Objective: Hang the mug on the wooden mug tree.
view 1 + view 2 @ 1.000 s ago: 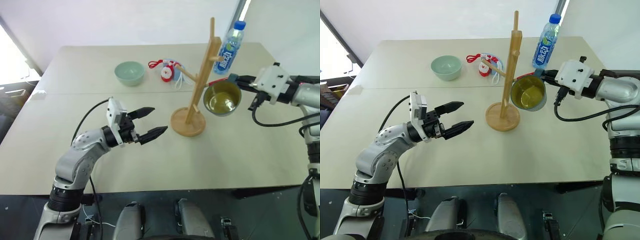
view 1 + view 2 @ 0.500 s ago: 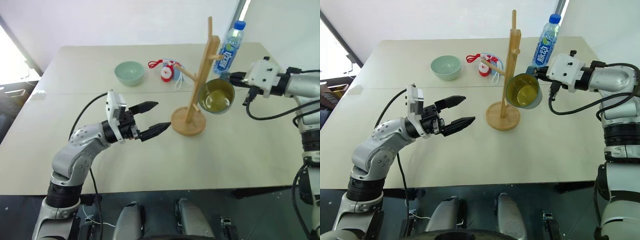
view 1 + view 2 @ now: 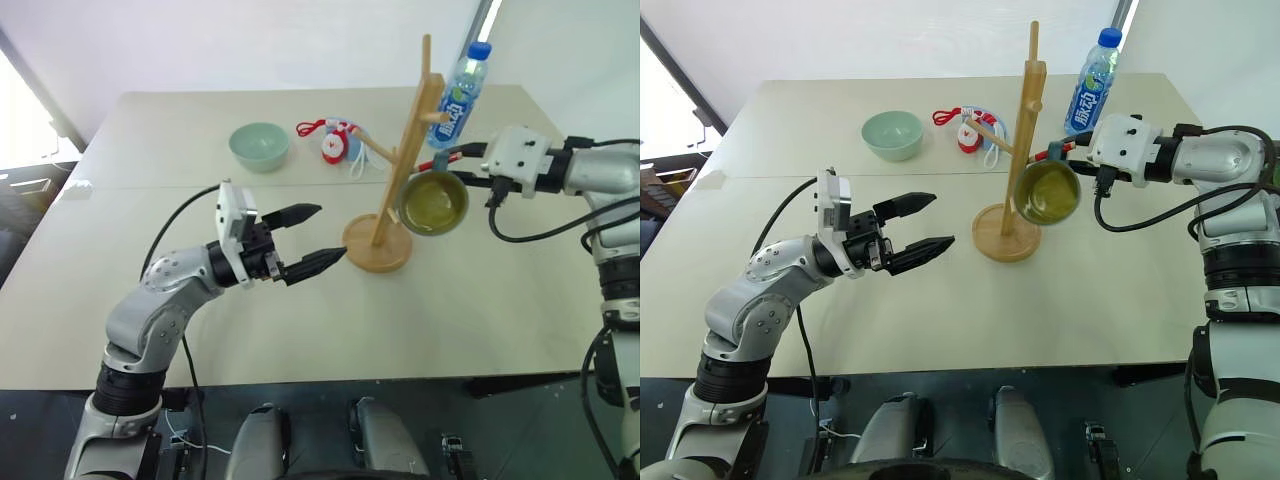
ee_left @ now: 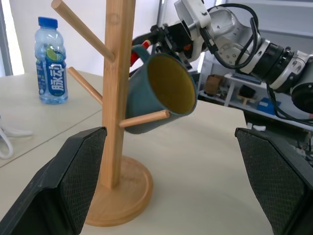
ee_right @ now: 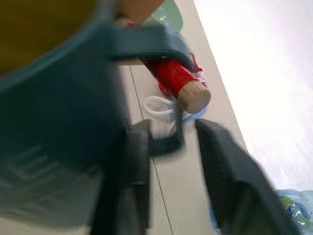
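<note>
Mug: the mug [image 3: 435, 205] is up on the tree [image 3: 400, 170], on its right side, well off the table [image 3: 300, 320]. It tilts, and the yellow inside faces the head camera.
Handle: in the right wrist view the handle [image 5: 146, 41] is looped over a peg [image 5: 193, 95], and the peg's round end pokes out past it.
Right gripper: the right gripper [image 3: 455, 158] sits right at the handle with its fingers [image 5: 220, 186] spread, one on each side of the loop. I can't tell if either one touches it.
Left gripper: the left gripper [image 3: 330, 233] hovers just beside the tree's round base with its fingers wide apart and nothing between them. It points at the tree.
Left wrist view: the mug leans against the pole, with a lower peg crossing in front of it.
Far side of the table: a green bowl [image 3: 259, 145], a red toy [image 3: 334, 143] and a bottle [image 3: 455, 95] stand behind the tree.
</note>
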Robot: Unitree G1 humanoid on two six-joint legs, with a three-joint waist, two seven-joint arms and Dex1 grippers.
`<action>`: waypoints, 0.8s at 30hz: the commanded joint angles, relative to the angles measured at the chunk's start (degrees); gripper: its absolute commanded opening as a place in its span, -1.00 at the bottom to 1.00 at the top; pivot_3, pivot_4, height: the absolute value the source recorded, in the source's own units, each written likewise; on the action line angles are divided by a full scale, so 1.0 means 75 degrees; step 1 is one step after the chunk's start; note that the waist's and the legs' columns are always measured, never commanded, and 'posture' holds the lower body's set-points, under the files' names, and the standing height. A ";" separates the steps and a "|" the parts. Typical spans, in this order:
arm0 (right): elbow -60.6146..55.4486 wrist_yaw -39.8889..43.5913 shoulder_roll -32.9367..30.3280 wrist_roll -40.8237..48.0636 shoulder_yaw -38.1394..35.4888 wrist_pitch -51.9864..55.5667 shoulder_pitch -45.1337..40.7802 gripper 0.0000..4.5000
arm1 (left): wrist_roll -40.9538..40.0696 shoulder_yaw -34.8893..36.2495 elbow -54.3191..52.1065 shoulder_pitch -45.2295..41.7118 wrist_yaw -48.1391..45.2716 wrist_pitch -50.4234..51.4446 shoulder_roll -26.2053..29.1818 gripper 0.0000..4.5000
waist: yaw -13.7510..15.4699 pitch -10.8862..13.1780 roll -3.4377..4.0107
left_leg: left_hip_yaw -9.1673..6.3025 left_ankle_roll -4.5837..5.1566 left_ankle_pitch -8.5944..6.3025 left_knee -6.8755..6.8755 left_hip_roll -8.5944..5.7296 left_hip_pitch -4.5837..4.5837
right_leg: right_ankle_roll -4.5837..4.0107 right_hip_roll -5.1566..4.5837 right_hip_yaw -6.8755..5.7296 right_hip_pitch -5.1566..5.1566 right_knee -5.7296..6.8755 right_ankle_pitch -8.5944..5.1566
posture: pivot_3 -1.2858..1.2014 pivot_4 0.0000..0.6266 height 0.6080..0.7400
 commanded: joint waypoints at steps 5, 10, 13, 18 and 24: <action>-0.0270 -0.0388 -0.0464 -0.0101 -0.0432 -0.0219 -0.0242 0.29 | -0.0086 0.0060 -0.0221 -0.0151 0.0002 -0.0051 0.0026 1.00 | 0.0002 0.0000 0.0000 | 0.0000 0.0000 0.0000 0.0000 0.0000 0.0000 | 0.0000 0.0000 0.0000 0.0000 0.0000 0.0000 | 0.03 -0.52 1.00; -0.0750 -0.0635 -0.0809 0.0298 -0.1057 0.0339 0.0380 0.29 | -0.0021 0.0057 -0.0160 -0.0139 0.0032 -0.0069 0.0033 1.00 | 0.0027 0.0000 0.0000 | -0.0001 0.0000 0.0000 0.0000 -0.0002 -0.0004 | -0.0001 -0.0002 -0.0001 0.0001 -0.0002 0.0000 | 0.03 -0.52 1.00; -0.1006 -0.0790 -0.0899 0.0532 -0.1437 0.0754 0.0830 0.29 | 0.0128 0.0056 -0.0086 -0.0075 0.0091 -0.0163 0.0036 1.00 | 0.0019 0.0000 0.0000 | -0.0001 0.0000 0.0000 0.0000 -0.0002 -0.0002 | 0.0000 -0.0003 0.0001 0.0004 -0.0002 0.0000 | 0.03 -0.52 1.00; -0.1825 -0.2105 0.0651 0.2058 -0.3138 0.2006 0.3621 0.29 | 0.1789 0.0265 0.1395 0.0307 0.1494 -0.1412 -0.0411 1.00 | 0.0054 -0.0032 -0.0044 | -0.0006 0.0000 0.0000 -0.0004 -0.0001 0.0015 | -0.0001 0.0010 -0.0014 0.0034 -0.0010 -0.0001 | 0.03 -0.52 1.00; -0.2900 -0.3277 0.2358 0.2139 -0.3075 0.2193 0.5194 0.29 | 0.2775 0.0362 0.2359 0.0778 0.2281 -0.2366 -0.0716 1.00 | -0.0049 -0.0006 0.0019 | 0.0013 -0.0001 0.0001 -0.0001 0.0003 0.0006 | 0.0004 0.0000 0.0017 -0.0005 0.0015 0.0003 | 0.03 -0.52 1.00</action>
